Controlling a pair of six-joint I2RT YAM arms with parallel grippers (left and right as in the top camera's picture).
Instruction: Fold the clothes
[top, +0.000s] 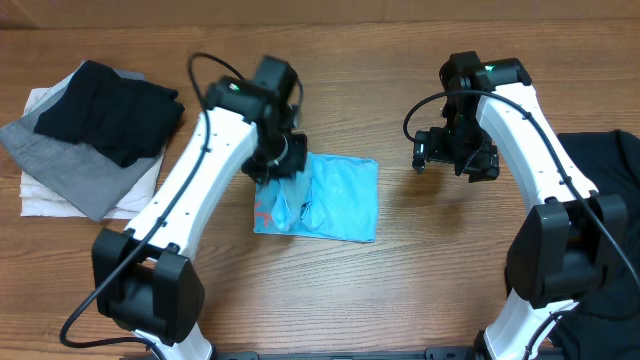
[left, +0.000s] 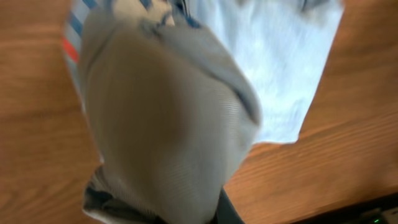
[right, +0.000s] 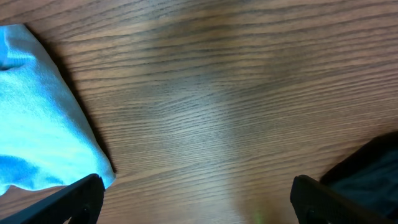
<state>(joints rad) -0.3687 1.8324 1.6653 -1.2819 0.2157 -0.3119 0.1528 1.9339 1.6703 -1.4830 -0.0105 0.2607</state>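
Observation:
A light blue garment (top: 335, 198) with striped trim lies folded at the middle of the wooden table. My left gripper (top: 283, 170) is shut on a lifted fold of it at its left side. In the left wrist view the held cloth (left: 168, 112) covers the left and middle of the frame and hides the fingers. My right gripper (top: 445, 158) is open and empty, hovering over bare wood just right of the garment. The right wrist view shows the garment's corner (right: 37, 130) by the left finger.
A stack of folded clothes, black (top: 105, 105) on grey (top: 70, 160) on white, sits at the far left. A black garment (top: 610, 200) lies at the right edge and also shows in the right wrist view (right: 367, 174).

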